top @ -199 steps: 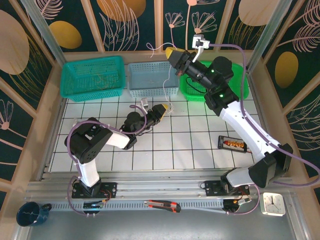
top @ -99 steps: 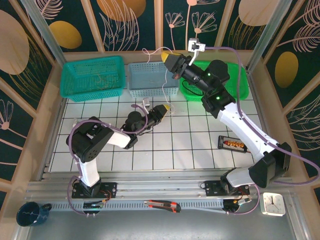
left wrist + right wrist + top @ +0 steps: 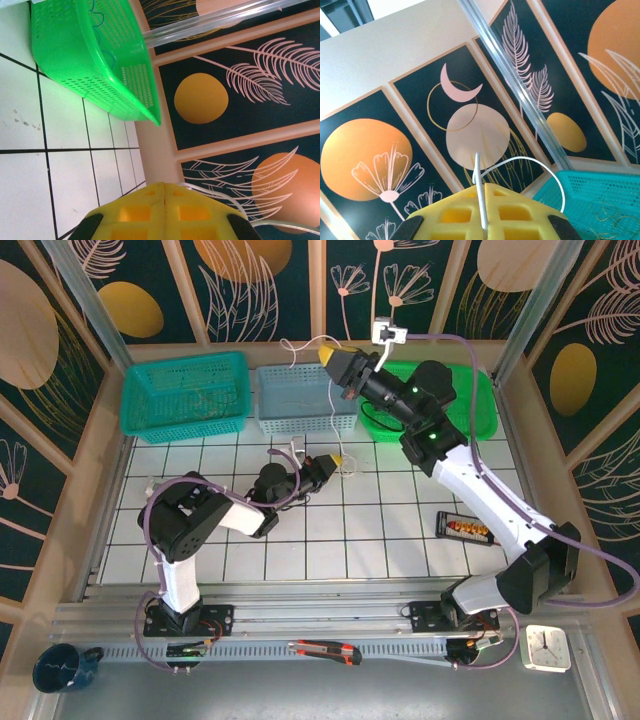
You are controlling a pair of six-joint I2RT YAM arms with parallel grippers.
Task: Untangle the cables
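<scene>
Top external shows my right gripper (image 3: 333, 358), high at the far middle, and left gripper (image 3: 338, 457), low at centre, both clenched on the cables (image 3: 331, 410) strung between them; pulling harder apart could cinch the tangle or snap a wire.

Left hand (image 3: 338, 458) low, closed; right hand (image 3: 328, 357) raised far forward, closed.

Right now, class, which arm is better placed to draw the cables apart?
Likely right: the right hand, shut on the cables, is raised above the baskets; the left hand sits low by the tiles.
</scene>
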